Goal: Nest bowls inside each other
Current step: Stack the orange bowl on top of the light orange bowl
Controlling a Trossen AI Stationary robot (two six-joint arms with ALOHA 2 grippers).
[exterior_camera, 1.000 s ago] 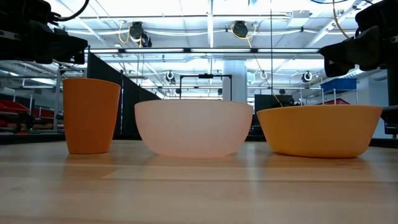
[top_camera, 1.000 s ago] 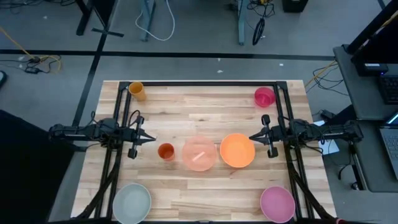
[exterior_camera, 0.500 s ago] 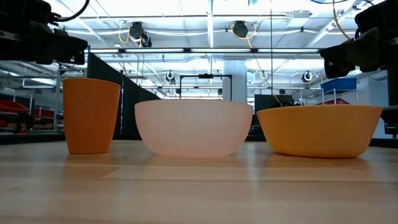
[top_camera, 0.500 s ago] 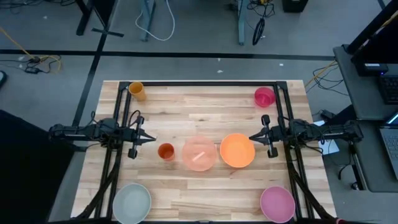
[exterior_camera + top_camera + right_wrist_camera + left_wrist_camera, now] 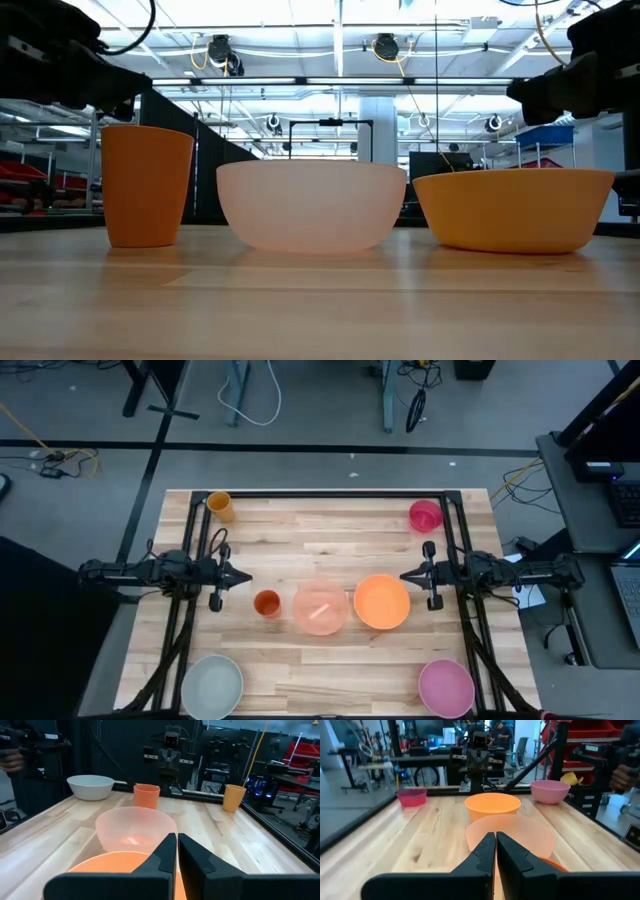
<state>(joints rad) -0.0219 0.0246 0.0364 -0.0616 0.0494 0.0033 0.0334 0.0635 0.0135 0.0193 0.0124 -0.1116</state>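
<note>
Four bowls stand on their bases on the wooden table [image 5: 330, 540]. The pale pink bowl [image 5: 320, 607] and the orange bowl [image 5: 382, 602] sit side by side at the middle. The grey-green bowl [image 5: 213, 685] is at the near left corner and the magenta-pink bowl [image 5: 446, 687] at the near right corner. My left gripper [image 5: 247, 576] hovers level at the left side, shut, pointing at the middle; its closed fingertips [image 5: 496, 836] show in its wrist view. My right gripper [image 5: 403, 577] faces it from the right, also shut [image 5: 177, 837]. Both hold nothing.
A small orange cup [image 5: 266, 603] stands just left of the pale pink bowl. A yellow-orange cup [image 5: 219, 506] is at the far left corner and a magenta cup [image 5: 425, 515] at the far right. Black frame rails [image 5: 195, 540] run along both table sides.
My left gripper has rolled a little about the line it points along, staying in place and shut. The bowls and cups have not moved.
</note>
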